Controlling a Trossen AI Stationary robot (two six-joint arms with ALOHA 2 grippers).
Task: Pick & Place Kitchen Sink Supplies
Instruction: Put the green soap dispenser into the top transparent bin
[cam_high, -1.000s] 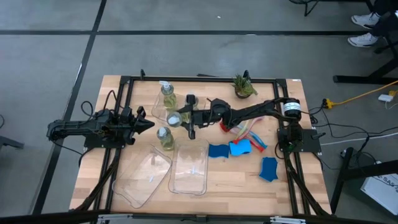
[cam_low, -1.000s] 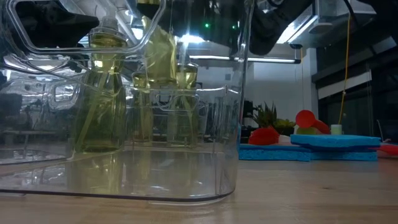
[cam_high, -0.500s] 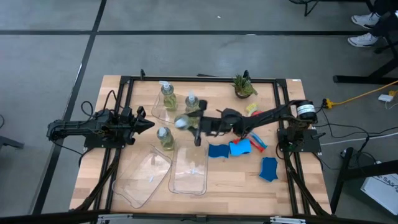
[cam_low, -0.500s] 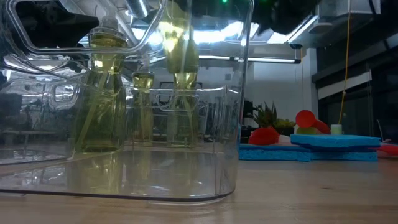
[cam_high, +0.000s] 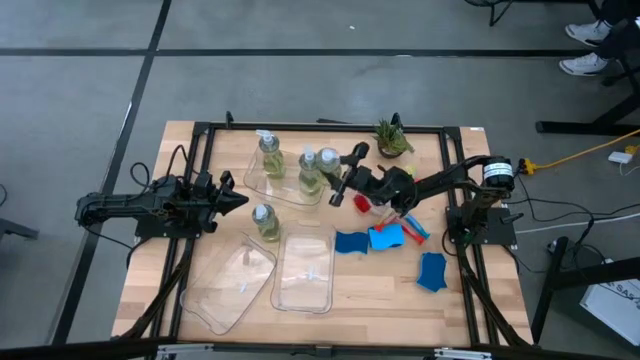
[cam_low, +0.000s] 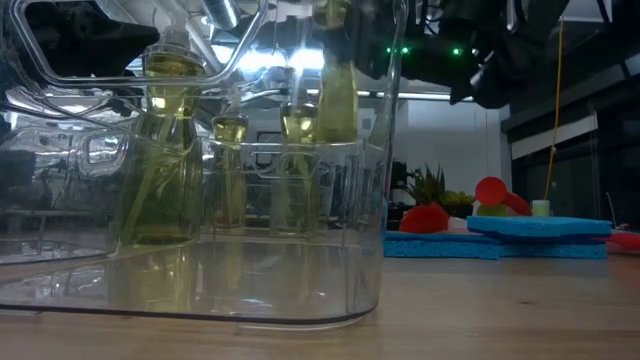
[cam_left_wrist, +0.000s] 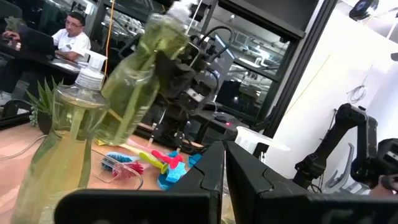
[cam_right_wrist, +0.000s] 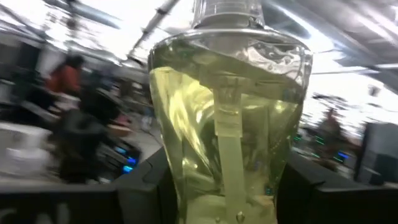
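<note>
Right gripper (cam_high: 340, 180) clamped on a pump bottle (cam_high: 328, 166) — now lifted clear, carried right, over the far tray (cam_high: 252, 180). Mid-transfer, not yet set down. Left gripper (cam_high: 240, 200) shut, empty — idle at left.

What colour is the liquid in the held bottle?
Yellow-green; the bottle shows best in the right wrist view.

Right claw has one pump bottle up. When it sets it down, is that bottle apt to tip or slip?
The pump bottle looks nearly full, so probably heavy for its size. Its smooth clear wall may slip between the right claw fingers. Tall and narrow, it could tip if released tilted.
</note>
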